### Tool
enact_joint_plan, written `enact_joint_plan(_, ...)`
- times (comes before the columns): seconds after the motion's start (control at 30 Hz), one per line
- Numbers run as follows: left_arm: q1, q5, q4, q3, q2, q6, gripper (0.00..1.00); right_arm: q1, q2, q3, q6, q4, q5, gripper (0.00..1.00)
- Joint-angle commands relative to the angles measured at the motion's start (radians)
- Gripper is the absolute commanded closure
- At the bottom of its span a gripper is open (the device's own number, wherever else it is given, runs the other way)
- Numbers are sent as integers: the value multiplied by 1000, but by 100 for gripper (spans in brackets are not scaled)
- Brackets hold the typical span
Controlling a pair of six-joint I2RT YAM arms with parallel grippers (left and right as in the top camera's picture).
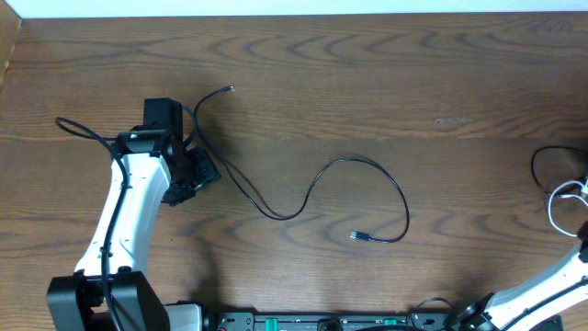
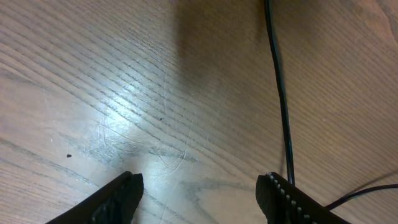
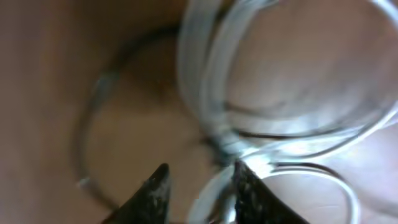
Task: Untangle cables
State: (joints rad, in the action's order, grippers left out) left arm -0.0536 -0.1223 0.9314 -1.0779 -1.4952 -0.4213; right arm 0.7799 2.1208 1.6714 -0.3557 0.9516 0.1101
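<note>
Overhead view is showing the left jaws hanging wide apart near the table's left edge, holding nothing, with the long black cable running just beside one fingertip and snaking toward the table's middle, lying free. Near the right edge a short black cable and the white cable are looping close together. The right jaws are sitting narrowly parted about a white strand, though blur is hiding whether they are pinching it. That pair is probably what is left to separate: lifting the white loops gently away from the black, without dragging both along, is looking wisest.
</note>
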Motion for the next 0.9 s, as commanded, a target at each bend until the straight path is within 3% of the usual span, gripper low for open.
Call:
enact_joint_plan(0.0,-2,2,4,-5,0,5,36,-35,-102,82,66,33,47,60)
enact_joint_plan(0.13,-2,2,6,-5,0,5,36,-42,-187,108,43,92,-81,60)
enact_joint_plan(0.2,-2,2,6,-5,0,5,36,-37,-236,108,-13,159,-256,60)
enact_joint_plan(0.27,-2,2,6,-5,0,5,36,-26,-250,108,-89,220,-391,67)
enact_joint_plan(0.43,-2,2,6,-5,0,6,36,24,-249,36,-257,258,-503,75)
enact_joint_plan(0.63,-2,2,6,-5,0,5,36,87,-249,-176,-303,90,-513,82)
enact_joint_plan(0.87,-2,2,6,-5,0,5,36,102,-249,-397,-240,-218,-339,92)
